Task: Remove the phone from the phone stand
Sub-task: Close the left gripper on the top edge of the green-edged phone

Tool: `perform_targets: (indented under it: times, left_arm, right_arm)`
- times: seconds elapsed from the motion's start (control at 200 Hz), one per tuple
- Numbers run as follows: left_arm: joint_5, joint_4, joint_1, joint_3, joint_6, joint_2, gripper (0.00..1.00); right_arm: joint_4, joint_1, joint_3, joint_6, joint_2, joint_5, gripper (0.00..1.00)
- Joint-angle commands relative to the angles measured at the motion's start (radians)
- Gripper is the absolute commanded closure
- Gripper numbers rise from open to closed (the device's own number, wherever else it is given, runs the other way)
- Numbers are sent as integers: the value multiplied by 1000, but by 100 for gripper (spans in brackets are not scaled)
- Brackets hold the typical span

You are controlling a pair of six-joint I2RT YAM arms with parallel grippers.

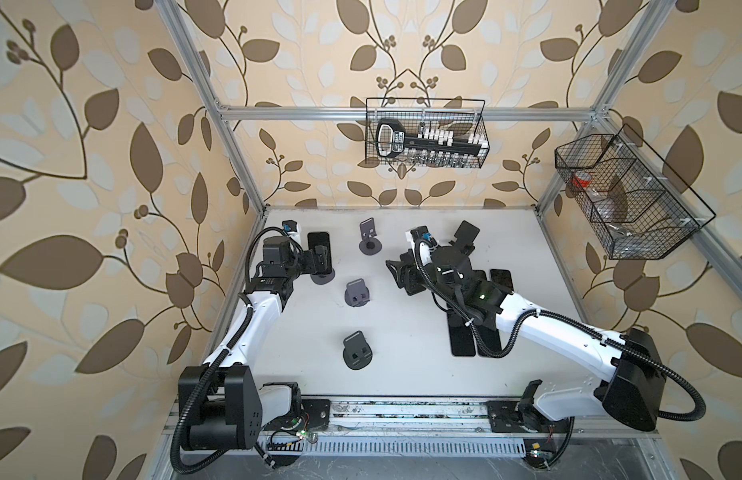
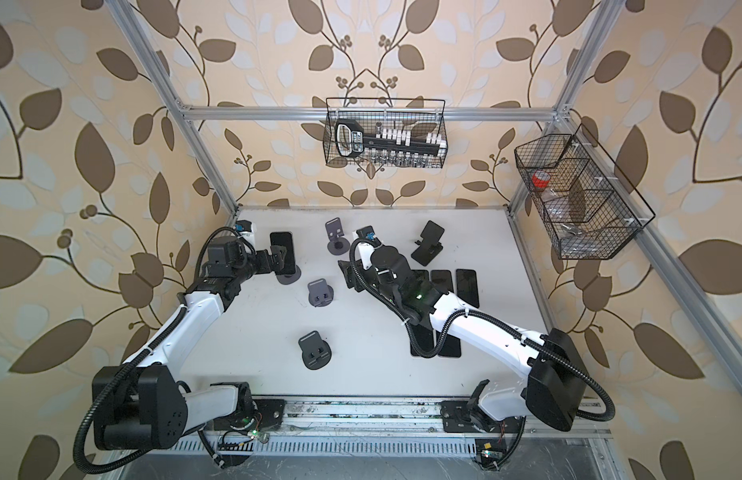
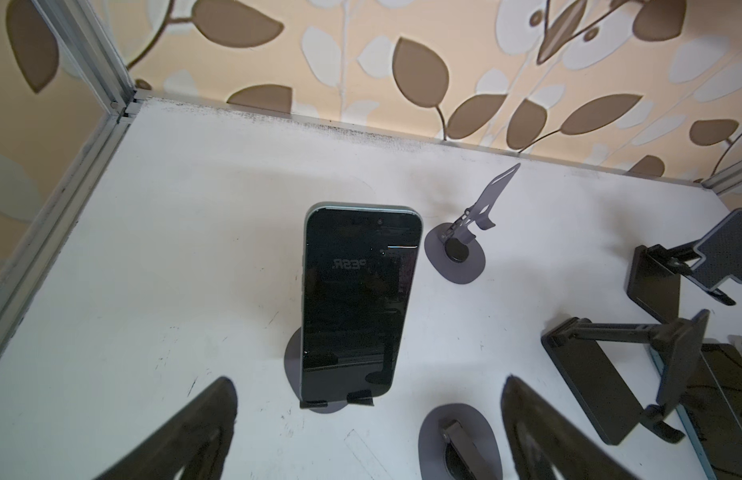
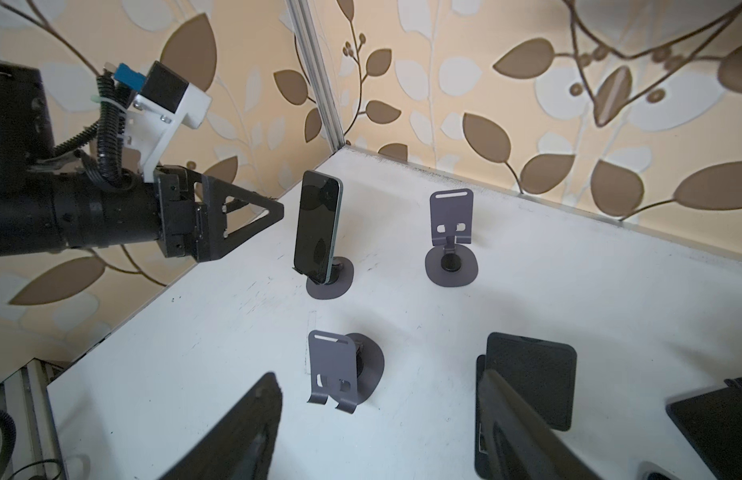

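Phone: the phone (image 3: 357,299) sits upright in its phone stand (image 4: 332,286), leaning back a little, bottom edge behind the two small lips. It is at the far left of the bench (image 1: 402,365), near the back corner.
Left jaws: released and wide, with nothing between them. In the left wrist view I see the fingers (image 3: 194,432) either side of the phone's lower end and short of it. In the right wrist view the tips are just beside the screen, not touching.
Right jaws: apart and empty in the right wrist view. They hang mid-bench over an empty grey stand (image 4: 332,365), well away from the phone.
Other stands: three grey stands (image 1: 369,239) and two black stands (image 3: 673,270) are in view, and none carries a phone.
Laid-down phones: several phones (image 2: 467,286) lie flat on the right side of the bench, partly hidden under the right arm.
Done so far: I judge the approach made and the left jaws lined up on the phone.
Left to do: bring the left jaws onto the phone's side edges, clench, lift it clear of the lips and lay it down. No grasp is made yet.
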Motion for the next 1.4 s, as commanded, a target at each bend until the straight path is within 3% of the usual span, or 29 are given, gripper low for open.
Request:
perform_targets:
  times: [0.0,0.215,0.59,0.965,1.4]
  left_arm:
    - [72,57,6,49,24,39,1]
    - [75,83,6,42,7,78,1]
    - [64,104,-6,58,-8,125,1]
    - [-23,98,-54,105,16,196,1]
    - [-9,85,-56,129,61,243,1]
  right_arm:
    - [-8,-3,13,16,-1,-55,24]
    - [-47,-3,12,16,-12,-82,23]
    - [-74,-26,-6,-1,-25,-32,22]
    - [-77,-47,-21,5,-14,-43,22]
    - [-77,-49,-30,14,-19,-38,21]
